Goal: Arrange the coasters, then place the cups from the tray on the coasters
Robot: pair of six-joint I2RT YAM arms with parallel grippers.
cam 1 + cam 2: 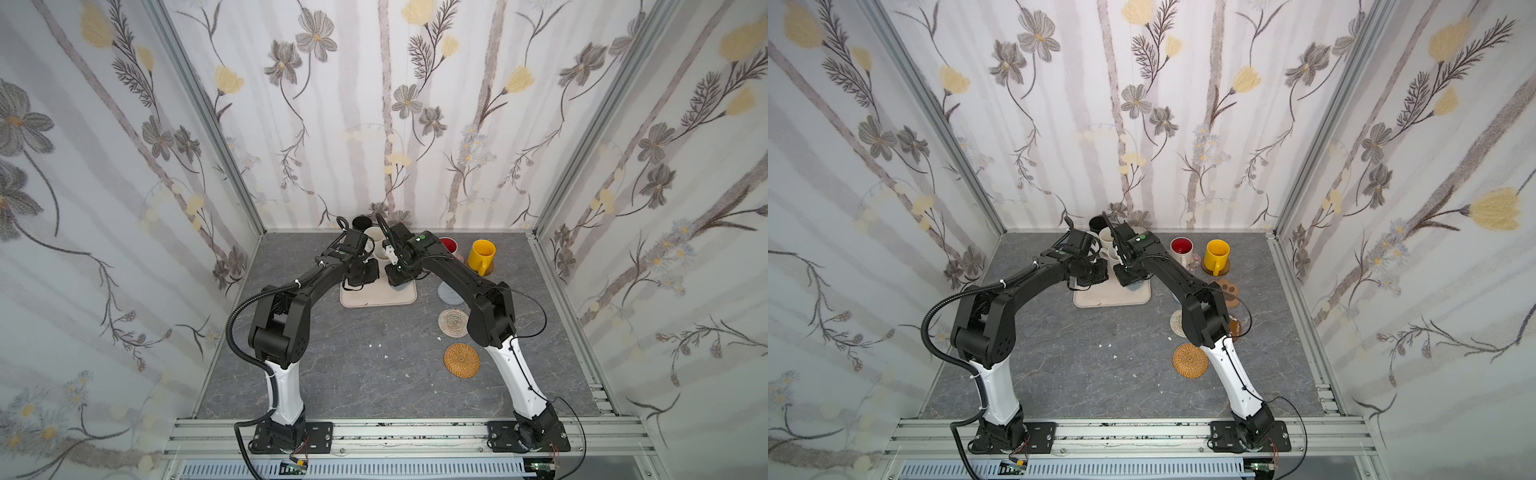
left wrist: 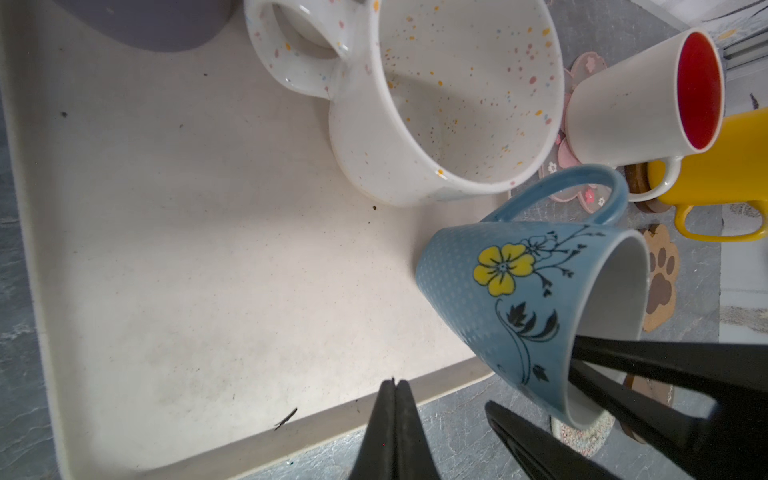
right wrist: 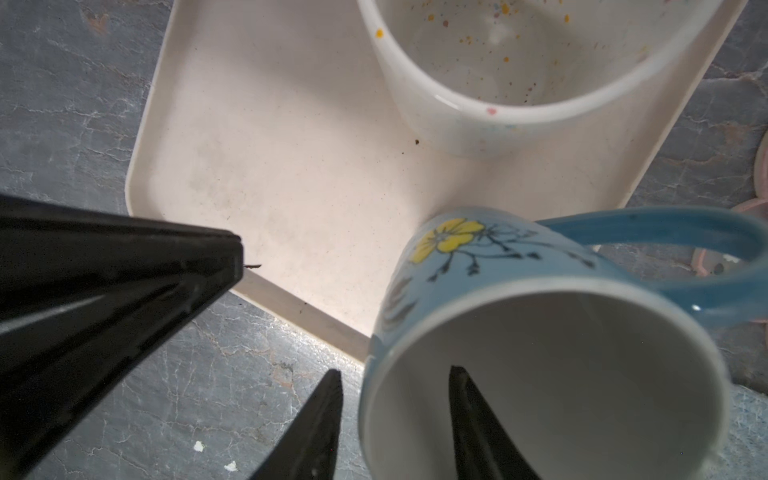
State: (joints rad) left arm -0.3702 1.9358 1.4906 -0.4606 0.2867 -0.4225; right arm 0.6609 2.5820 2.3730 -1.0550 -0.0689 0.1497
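Two cups are done: the yellow mug (image 1: 481, 255) sits on a brown disc (image 1: 491, 268) and the red-lined mug (image 1: 1181, 249) on the pink flower mat (image 2: 590, 62), both at two o'clock from the tray (image 1: 374, 301). My right gripper (image 3: 395, 370) has its fingers apart astride the rim of the blue mug (image 2: 498, 299), at the tray's five o'clock corner. It looks loose, not pinched. My left gripper (image 2: 392, 382) is pressed together and empty. The speckled mug (image 2: 457, 104), black mug (image 1: 361, 222) and others stand on the tray. The paw mat (image 2: 660, 274), grey-blue mat (image 1: 451, 293), woven mat (image 1: 453, 322) and rattan mat (image 1: 461, 360) lie bare.
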